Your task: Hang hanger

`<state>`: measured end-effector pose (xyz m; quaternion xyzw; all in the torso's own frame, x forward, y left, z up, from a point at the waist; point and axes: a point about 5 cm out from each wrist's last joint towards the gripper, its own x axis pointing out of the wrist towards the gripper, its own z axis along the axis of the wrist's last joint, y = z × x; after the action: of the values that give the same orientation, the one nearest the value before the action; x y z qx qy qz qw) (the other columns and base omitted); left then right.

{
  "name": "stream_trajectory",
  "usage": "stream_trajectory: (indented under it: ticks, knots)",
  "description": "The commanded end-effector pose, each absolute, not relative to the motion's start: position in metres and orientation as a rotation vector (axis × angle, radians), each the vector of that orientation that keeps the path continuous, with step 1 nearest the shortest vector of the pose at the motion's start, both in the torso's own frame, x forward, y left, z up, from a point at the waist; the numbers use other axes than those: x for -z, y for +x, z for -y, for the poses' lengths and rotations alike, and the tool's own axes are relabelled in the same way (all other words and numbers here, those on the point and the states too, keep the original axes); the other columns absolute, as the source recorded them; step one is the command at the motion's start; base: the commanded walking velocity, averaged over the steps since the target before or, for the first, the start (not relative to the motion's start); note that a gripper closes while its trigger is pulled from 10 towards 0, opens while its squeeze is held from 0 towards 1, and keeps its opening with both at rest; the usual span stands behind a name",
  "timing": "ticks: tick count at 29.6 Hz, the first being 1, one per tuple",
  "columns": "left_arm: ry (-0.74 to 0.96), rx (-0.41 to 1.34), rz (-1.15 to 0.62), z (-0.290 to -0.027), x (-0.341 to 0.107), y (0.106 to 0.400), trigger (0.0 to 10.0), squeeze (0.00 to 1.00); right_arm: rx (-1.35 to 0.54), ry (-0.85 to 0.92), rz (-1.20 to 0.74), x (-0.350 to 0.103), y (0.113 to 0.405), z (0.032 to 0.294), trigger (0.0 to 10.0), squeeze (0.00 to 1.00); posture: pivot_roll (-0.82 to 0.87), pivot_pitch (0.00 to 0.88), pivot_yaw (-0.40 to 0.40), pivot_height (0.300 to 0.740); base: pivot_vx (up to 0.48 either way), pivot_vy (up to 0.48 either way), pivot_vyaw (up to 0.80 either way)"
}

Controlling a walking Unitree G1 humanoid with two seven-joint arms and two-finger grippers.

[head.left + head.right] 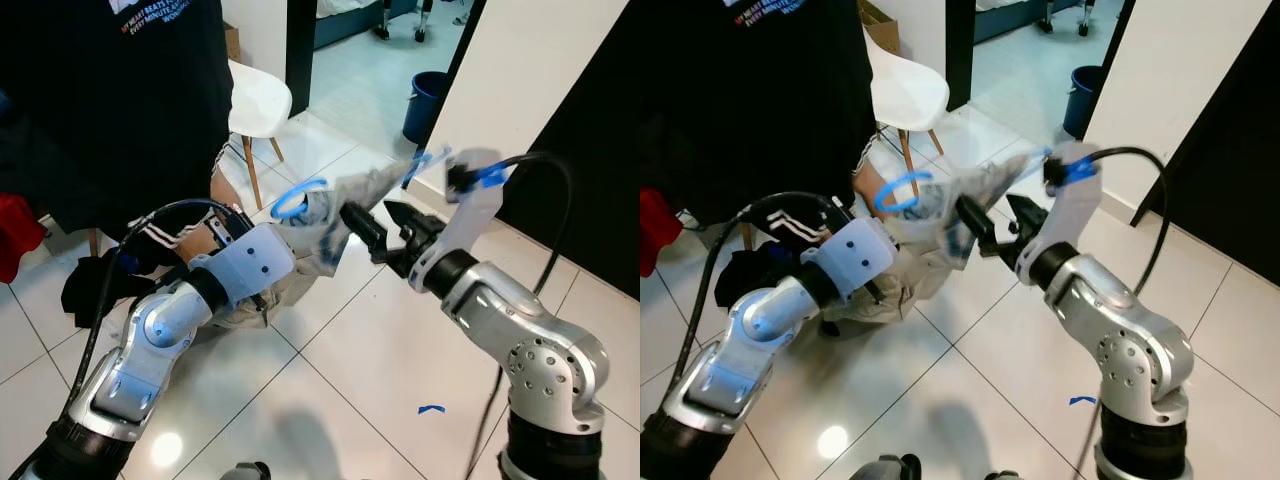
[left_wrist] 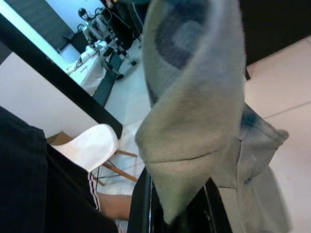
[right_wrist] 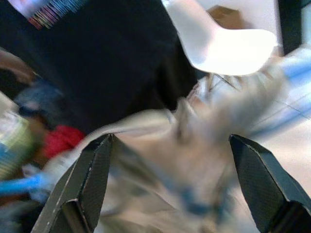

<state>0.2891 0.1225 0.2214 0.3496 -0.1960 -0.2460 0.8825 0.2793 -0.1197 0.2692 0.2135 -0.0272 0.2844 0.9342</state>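
While a person in a black T-shirt (image 1: 120, 90) stands far left, the left gripper (image 1: 262, 300) sits low at left, its fingers pinched on the grey garment (image 1: 330, 225). That cloth hangs on a blue hanger (image 1: 298, 200), mid-scene above the tiled floor (image 1: 380, 370). Behind it there's a white chair (image 1: 258, 100). Right gripper (image 1: 385, 228) is spread wide, just beside the cloth's right edge.

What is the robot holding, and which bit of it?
The left gripper pinches a fold of the grey garment. The right gripper is open, holding nothing.
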Motion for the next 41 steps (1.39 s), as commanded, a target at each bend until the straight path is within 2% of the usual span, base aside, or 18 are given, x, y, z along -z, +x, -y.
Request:
stream_trajectory:
  ticks: [1,3,7,12,18,19,20,21,22,23,41]
  knots:
    - [0.75,0.524,0.407,-0.12,-0.216,0.288,10.0,0.0,-0.598,0.475,0.063,-0.271,0.277,0.121,10.0,0.0,0.05,0.191,-0.046,0.74,0.0,0.0,0.0]
    - [0.765,0.502,0.418,-0.122,-0.216,0.289,10.0,0.0,-0.692,0.501,0.049,-0.274,0.271,0.118,10.0,0.0,0.06,0.188,-0.05,0.74,0.0,0.0,0.0]
    - [0.77,0.497,0.422,-0.122,-0.216,0.289,10.0,0.0,-0.735,0.482,0.032,-0.272,0.267,0.115,10.0,0.0,0.05,0.188,-0.05,0.74,0.0,0.0,0.0]
    - [0.771,0.493,0.431,-0.121,-0.216,0.289,10.0,0.0,-0.841,0.36,-0.077,-0.259,0.256,0.097,10.0,0.0,0.05,0.189,-0.052,0.74,0.0,0.0,0.0]
    - [0.77,0.49,0.438,-0.12,-0.216,0.289,10.0,0.0,-0.801,0.336,-0.15,-0.248,0.258,0.094,10.0,0.0,0.05,0.189,-0.054,0.74,0.0,0.0,0.0]
    - [0.77,0.489,0.44,-0.119,-0.216,0.289,10.0,0.0,-0.778,0.342,-0.159,-0.247,0.26,0.096,9.1,0.0,0.05,0.19,-0.054,0.74,0.0,0.0,0.0]
    - [0.769,0.489,0.44,-0.119,-0.216,0.289,10.0,0.0,-0.758,0.346,-0.161,-0.247,0.262,0.098,5.1,0.0,0.05,0.19,-0.054,0.74,0.0,0.0,0.0]
    - [0.769,0.489,0.44,-0.119,-0.216,0.289,10.0,0.0,-0.758,0.346,-0.161,-0.247,0.262,0.098,5.1,0.0,0.05,0.19,-0.054,0.74,0.0,0.0,0.0]
    - [0.77,0.489,0.442,-0.119,-0.216,0.289,10.0,0.0,-0.746,0.35,-0.162,-0.247,0.263,0.1,3.9,0.0,0.05,0.19,-0.054,0.74,0.0,0.0,0.0]
    - [0.77,0.489,0.443,-0.119,-0.215,0.289,10.0,0.0,-0.728,0.355,-0.157,-0.248,0.265,0.103,0.0,0.0,0.05,0.19,-0.054,0.74,0.0,0.0,0.0]
    - [0.764,0.501,0.443,-0.117,-0.213,0.287,10.0,0.0,-0.604,0.404,-0.061,-0.259,0.275,0.118,0.0,0.0,0.06,0.196,-0.053,0.74,0.0,0.0,0.0]
